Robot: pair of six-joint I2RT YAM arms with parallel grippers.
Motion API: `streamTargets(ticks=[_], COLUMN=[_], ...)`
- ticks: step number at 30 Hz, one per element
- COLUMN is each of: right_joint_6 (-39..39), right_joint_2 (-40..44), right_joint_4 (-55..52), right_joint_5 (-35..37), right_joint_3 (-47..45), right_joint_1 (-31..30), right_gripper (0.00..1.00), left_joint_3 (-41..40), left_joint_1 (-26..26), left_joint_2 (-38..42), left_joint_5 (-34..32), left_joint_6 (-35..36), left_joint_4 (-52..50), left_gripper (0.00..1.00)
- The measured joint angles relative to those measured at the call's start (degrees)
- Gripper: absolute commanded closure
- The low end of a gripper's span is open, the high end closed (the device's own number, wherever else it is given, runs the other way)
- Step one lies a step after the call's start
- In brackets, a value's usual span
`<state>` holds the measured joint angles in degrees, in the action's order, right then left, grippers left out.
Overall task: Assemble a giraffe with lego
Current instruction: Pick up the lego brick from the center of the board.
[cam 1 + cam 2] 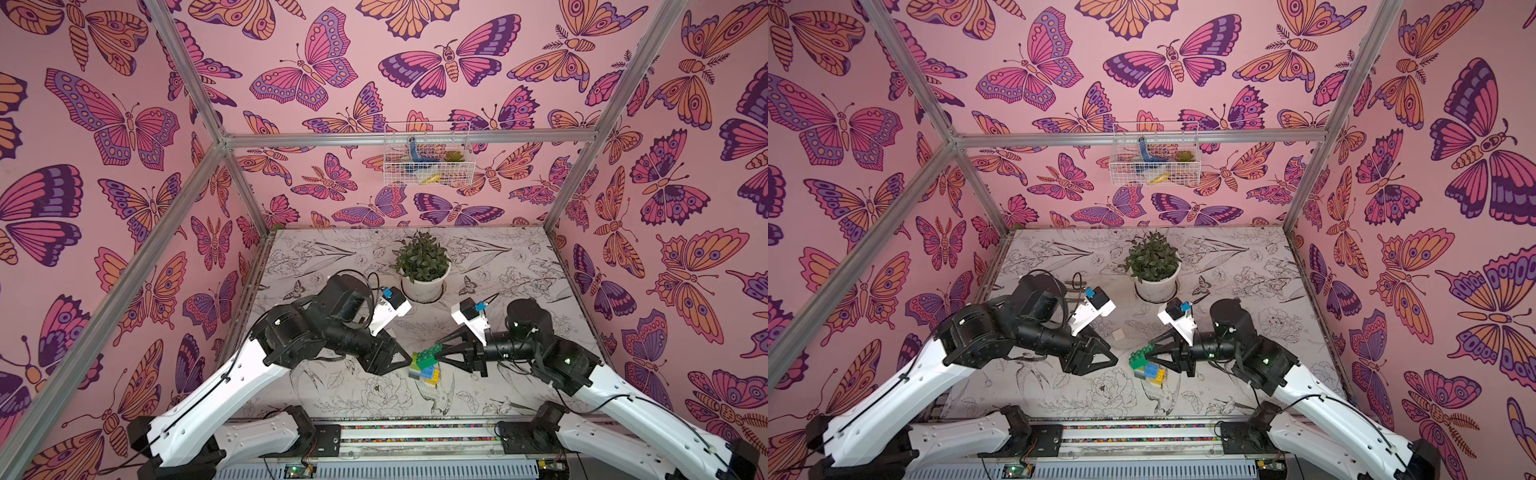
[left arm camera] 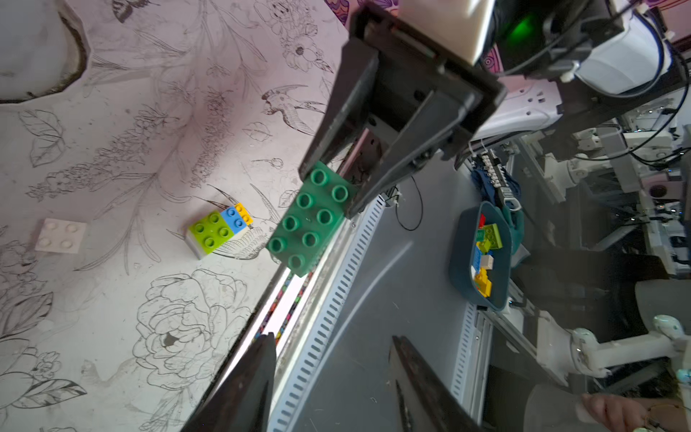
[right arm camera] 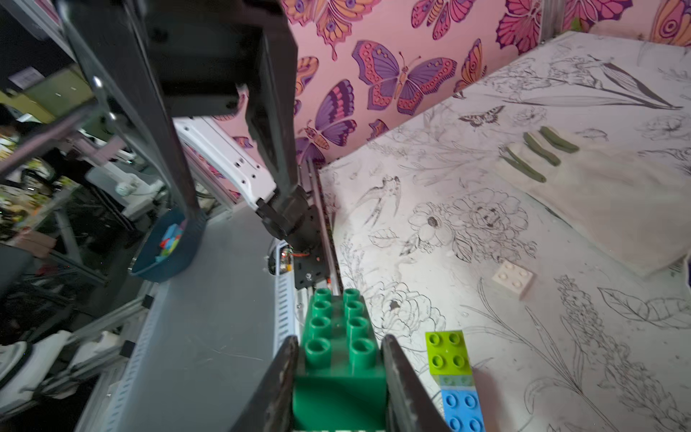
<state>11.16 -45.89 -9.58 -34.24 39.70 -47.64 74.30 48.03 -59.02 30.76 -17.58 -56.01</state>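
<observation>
Right gripper clamps the dark green brick; left gripper stands parted, seemingly empty.

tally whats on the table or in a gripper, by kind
long dark green brick, shut in the right gripper: 1
joined brick stack (lime, white, blue, yellow): 1
loose white square brick: 1
potted plant: 1
pale cloth with green stripes: 1
total: 5

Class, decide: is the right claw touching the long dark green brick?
Touching. The right wrist view shows the right claw shut on the dark green brick, fingers pressed against both its sides, no gap.
</observation>
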Motion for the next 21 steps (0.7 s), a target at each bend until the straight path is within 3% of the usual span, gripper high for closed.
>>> streamTargets(ticks=[3,8,12,17,21], right_joint_6=[-0.09,-1.92,-2.58,-2.64,-2.64], right_joint_2=[1.6,-0.81,-2.86,-1.86,-0.66], right_joint_4=[4.31,11.06,15.23,18.53,19.82], right_joint_5=[14.27,31.76,36.96,39.21,39.08], right_joint_3=[-3.8,-6.01,-6.03,-6.03,-5.92], right_joint_1=[-7.69,-17.86,-19.56,-19.58,-19.58], right_gripper=[1.0,1.0,1.0,1.0,1.0], left_joint_3=[-5.99,-12.04,-16.28,-28.02,-41.75], left_joint_1=[-2.86,-7.52,-11.87,-17.09,-19.17], left_joint_2=[3.17,4.33,4.02,9.42,15.08], left_joint_5=[0.7,2.14,5.9,12.09,15.91], left_joint_6=[-5.77,-17.18,-26.47,-36.92,-50.69], left_joint_4=[5.03,11.17,15.58,24.26,42.53], left_gripper=[0.14,0.14,0.13,0.12,0.13])
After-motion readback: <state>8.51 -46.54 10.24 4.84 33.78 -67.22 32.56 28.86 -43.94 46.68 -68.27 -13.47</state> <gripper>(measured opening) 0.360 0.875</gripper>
